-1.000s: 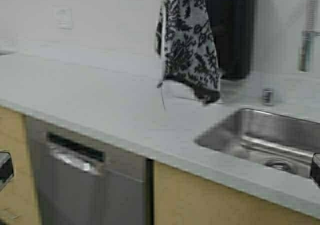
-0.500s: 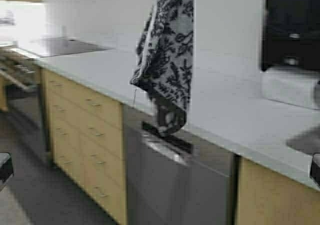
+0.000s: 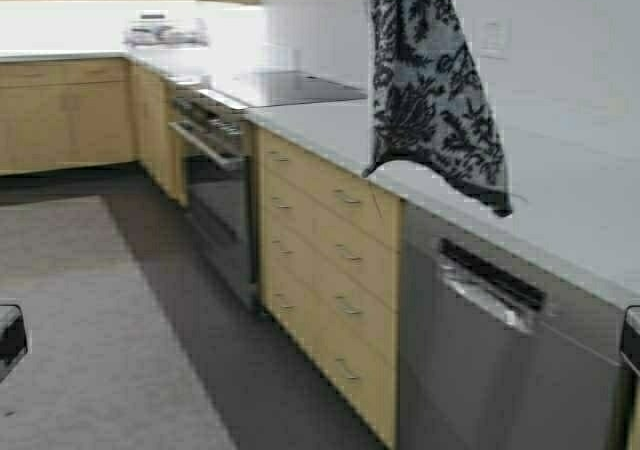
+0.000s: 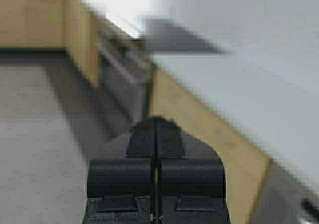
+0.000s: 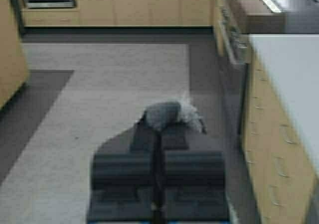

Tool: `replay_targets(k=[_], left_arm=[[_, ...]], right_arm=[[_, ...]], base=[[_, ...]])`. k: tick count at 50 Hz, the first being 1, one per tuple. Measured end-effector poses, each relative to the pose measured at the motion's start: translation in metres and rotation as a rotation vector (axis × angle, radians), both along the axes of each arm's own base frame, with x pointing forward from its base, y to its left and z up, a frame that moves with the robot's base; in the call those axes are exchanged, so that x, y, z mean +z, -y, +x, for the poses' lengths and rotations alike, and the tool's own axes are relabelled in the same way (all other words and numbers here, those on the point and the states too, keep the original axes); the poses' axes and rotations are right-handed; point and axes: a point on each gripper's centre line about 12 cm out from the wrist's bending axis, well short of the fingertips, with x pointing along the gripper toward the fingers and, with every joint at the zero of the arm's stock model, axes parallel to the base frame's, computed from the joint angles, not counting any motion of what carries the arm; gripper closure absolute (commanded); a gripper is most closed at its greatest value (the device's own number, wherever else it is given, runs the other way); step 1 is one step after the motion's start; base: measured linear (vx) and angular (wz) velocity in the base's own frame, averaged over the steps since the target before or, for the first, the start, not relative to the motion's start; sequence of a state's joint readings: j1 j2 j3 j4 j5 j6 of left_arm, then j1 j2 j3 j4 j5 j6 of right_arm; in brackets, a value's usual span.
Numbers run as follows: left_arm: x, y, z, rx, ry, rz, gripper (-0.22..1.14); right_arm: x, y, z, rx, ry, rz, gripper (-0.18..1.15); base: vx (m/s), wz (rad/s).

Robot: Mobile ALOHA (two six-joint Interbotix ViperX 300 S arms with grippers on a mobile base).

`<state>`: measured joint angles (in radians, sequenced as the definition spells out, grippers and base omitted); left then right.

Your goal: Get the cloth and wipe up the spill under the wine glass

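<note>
Navy-and-white cloth (image 3: 430, 90) hangs at 12 o'clock, top edge cut off, over the worktop (image 3: 560, 185). Right tool (image 5: 158, 127) pinches its corner; left tool (image 4: 157, 134) pressed together, empty.

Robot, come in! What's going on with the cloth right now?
Right gripper shut on cloth, cloth hanging high. Left gripper shut, empty. Wine glass and spill not in view. Counter and drawers ahead.
</note>
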<state>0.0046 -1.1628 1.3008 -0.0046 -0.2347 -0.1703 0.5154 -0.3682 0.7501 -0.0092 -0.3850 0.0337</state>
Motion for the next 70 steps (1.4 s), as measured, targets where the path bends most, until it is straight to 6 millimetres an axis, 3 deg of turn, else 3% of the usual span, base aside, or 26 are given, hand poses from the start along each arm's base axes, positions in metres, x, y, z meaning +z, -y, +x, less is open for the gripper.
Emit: replay_targets(k=[9, 23, 70], left_arm=[[-0.001, 0.0, 0.001, 0.0, -0.005, 0.002, 0.89], [0.0, 0.0, 0.001, 0.0, 0.002, 0.0, 0.89], [0.002, 0.0, -0.001, 0.0, 0.018, 0.006, 0.89]], right_arm=[[-0.007, 0.003, 0.0, -0.007, -0.01, -0.007, 0.91], [-0.013, 0.027, 0.01, -0.082, -0.014, -0.014, 0.91], [-0.011, 0.026, 0.011, -0.081, 0.007, 0.002, 0.91]], base=[[-0.07, 0.44], [-0.06, 0.54], [-0.04, 0.48]])
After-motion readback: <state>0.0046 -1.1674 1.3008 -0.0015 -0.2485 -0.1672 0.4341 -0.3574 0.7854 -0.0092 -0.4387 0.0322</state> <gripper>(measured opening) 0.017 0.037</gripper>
